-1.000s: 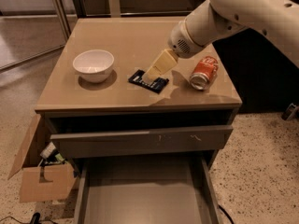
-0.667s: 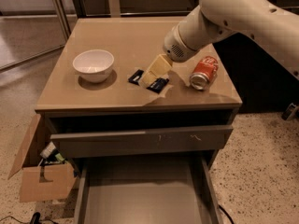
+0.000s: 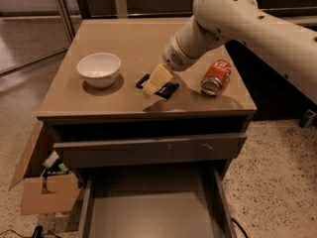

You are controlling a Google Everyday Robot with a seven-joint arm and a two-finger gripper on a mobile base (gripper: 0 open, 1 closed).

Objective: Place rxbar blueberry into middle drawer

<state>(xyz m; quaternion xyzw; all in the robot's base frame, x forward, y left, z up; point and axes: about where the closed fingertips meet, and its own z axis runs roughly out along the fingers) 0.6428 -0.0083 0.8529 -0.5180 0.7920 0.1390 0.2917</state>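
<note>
The rxbar blueberry (image 3: pixel 170 89), a dark flat wrapper, lies on the wooden cabinet top (image 3: pixel 129 38) near its front edge, between a bowl and a can. My gripper (image 3: pixel 151 87), cream-coloured, comes down from the upper right on the white arm and sits right over the bar's middle, hiding it; the bar's two ends show on either side. Whether it touches the bar I cannot tell. The middle drawer (image 3: pixel 148 214) is pulled out at the bottom of the view, a grey tray with nothing in it.
A white bowl (image 3: pixel 99 69) stands left of the bar. A red-orange soda can (image 3: pixel 216 77) lies on its side to the right. A drawer with a scuffed front (image 3: pixel 148 150) sits just above the open one. A cardboard box (image 3: pixel 42 192) stands on the floor at left.
The arm has swung left and lower, bringing my gripper from the bar's back edge to over its middle. The bar, can and bowl have not moved.
</note>
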